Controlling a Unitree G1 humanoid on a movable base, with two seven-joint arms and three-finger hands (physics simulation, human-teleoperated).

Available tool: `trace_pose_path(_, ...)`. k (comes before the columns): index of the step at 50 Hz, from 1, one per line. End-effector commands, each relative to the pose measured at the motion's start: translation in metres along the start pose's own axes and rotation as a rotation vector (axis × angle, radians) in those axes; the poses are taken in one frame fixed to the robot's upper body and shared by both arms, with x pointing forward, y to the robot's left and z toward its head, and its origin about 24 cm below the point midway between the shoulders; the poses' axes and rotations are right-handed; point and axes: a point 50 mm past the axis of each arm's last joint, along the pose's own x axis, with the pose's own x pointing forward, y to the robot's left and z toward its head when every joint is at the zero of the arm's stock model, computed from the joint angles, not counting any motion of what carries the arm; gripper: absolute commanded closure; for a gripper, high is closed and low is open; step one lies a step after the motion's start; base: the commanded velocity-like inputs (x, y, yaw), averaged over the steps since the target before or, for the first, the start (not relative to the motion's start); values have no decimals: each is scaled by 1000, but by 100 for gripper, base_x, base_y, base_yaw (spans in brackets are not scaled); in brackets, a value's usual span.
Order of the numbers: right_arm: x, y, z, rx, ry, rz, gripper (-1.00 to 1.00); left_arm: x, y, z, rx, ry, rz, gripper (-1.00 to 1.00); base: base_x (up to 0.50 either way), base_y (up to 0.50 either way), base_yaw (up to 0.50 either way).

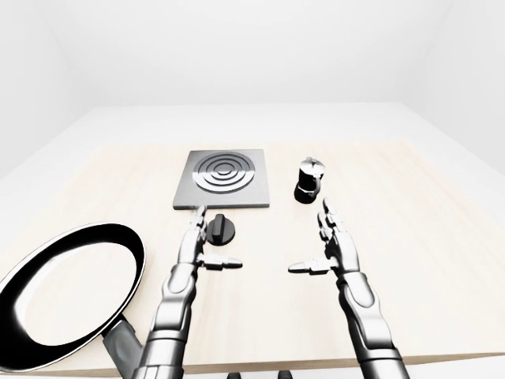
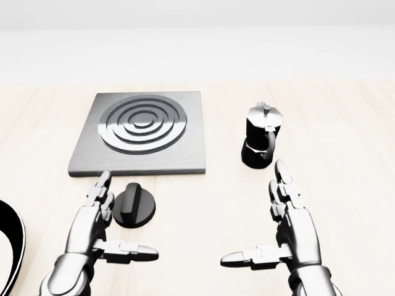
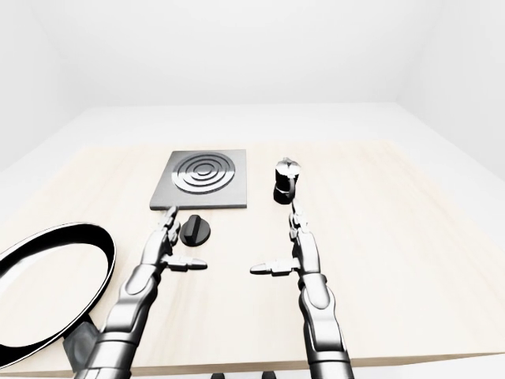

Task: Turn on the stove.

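While both hands hover over the pale wooden table (image 1: 410,237), nothing gripped yet:

Knob (image 2: 136,206): black, round, with a raised bar across its top; set on the table just below the middle of the stove's bottom edge in the head view, apart from the plate.

Stove (image 2: 145,132): flat grey square plate with concentric burner rings, lying at the upper middle of the head view; no glow visible on the rings.

Left hand (image 2: 92,231): fingers spread and straight, thumb stuck out sideways; fingertips just beside the knob's left edge, seemingly not touching, closed on nothing.

Right hand (image 2: 290,231): likewise splayed, palm turned inward, thumb pointing left; well apart from the knob, just below the moka pot, holding nothing.

Handling, as judged: looks rigid and hard, likely smooth and a little slippery on the round rim; probably turns in place rather than lifts, so light twisting force, not a squeeze.

Where to take hold, as judged: across the raised bar, thumb on one flat side and fingers on the other; gripping the low rim alone likely to slip.

Next move, as judged: left hand nearest, needs to shift right over the knob and close on the bar before rotating.

Moka pot (image 2: 260,143): black, upright, silver lid, right of the stove; close enough to the right hand to be knocked.

Frying pan (image 1: 67,284): white inside with black rim, at far left of the left-eye view, clear of the work.
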Motion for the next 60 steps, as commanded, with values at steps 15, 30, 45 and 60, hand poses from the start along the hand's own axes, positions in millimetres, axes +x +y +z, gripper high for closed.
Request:
trace_pose_path(15,0,0,0,0,0,0,-100,-2,-4,-6,29,25,-14,-100,0,0,0)
trace_pose_path(30,0,0,-1,1,4,1,-100,-9,-10,-1,45,-1,-47,-100,0,0,0)
trace_pose_path(45,0,1,-1,0,2,4,-100,-13,-17,2,65,-21,-92,-100,0,0,0)
trace_pose_path(60,-1,2,-6,-7,24,18,-100,-20,-32,-3,115,-6,-223,-100,0,0,0)
